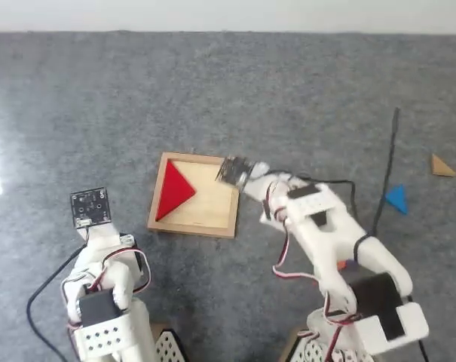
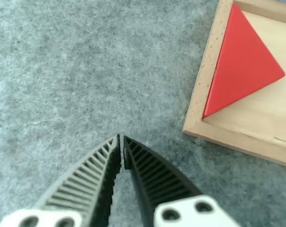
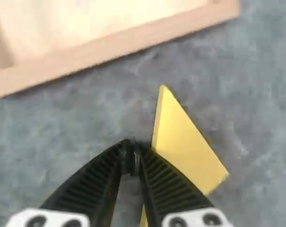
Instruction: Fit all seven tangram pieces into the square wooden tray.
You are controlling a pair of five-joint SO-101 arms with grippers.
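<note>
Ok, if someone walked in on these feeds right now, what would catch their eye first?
The red triangle stands out first, lying in the left half of the wooden tray at mid-table in the high view. Next comes the yellow piece, right against the right gripper on the carpet just outside the tray's rim. A blue triangle lies far off to the right.

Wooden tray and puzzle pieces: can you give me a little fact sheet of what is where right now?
Tray: square wooden tray on grey mat
Inside tray: one red triangle, along the side nearer the left arm
Right arm: right gripper shut, empty, right beside yellow piece, just outside the tray's rim
Left arm: left gripper shut, holding nothing, over the mat beside the tray
Loose pieces: blue triangle and tan triangle, well away on the right arm's side
</note>
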